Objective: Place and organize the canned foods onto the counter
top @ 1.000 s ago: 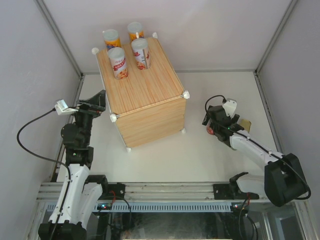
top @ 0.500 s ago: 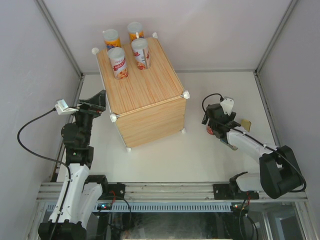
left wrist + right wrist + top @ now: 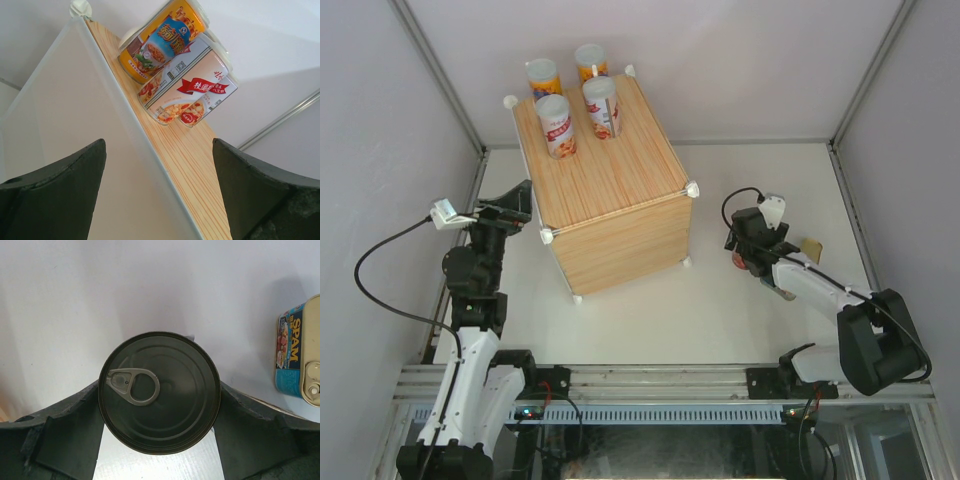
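Note:
Several tall orange and red labelled cans stand upright at the far end of the wood-grain counter. My left wrist view looks up at them over the counter's edge. My left gripper hangs open and empty beside the counter's left face. A wide dark can with a pull-tab lid stands on the white floor, right of the counter. My right gripper has a finger pressed against each side of it. A flat blue Spam tin lies just right of it.
White walls with metal corner rails close in the workspace on three sides. The counter stands on white ball feet left of centre. The arms' mounting rail runs along the near edge.
My right gripper's jaws have narrowed onto the wide dark can and its wrist has shifted slightly towards the far side. The left arm and the cans on the counter have not moved.

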Available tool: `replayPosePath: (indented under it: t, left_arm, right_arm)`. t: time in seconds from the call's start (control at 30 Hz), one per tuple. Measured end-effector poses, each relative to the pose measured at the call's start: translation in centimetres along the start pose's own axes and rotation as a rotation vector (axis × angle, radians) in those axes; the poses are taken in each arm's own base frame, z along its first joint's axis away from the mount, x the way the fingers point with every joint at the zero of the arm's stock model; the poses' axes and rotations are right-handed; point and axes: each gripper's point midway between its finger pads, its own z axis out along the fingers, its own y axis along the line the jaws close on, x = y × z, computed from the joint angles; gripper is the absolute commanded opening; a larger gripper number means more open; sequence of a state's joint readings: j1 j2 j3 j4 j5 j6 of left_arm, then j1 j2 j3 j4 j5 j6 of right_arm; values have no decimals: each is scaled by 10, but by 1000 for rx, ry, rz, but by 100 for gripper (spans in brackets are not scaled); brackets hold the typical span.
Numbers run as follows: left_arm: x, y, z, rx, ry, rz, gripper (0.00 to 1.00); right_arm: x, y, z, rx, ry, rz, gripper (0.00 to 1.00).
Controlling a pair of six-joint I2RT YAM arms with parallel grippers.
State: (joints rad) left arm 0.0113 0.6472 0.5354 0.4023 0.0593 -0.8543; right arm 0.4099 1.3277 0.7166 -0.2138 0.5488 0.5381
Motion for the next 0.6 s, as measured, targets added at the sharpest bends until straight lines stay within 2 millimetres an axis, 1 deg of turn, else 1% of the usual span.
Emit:
replayPosePath:
  t: [0.03,0.27,0.37,0.6]
  left_arm:
    - [0,0,0,0,0,0,91]
    - [2,2,-2,-1,1,0,91]
    - [4,4,-2,-7,7,-1,91]
    - [3,3,-3,-4,3,0,91]
  right_arm:
    - [0,1,0,-2,-1,-1,0]
    - [4,4,-11,-27,12,-33,0]
    - [0,5,-17,-41,-1,-37,0]
    - [-13,6,-36,-74,-45,-33,0]
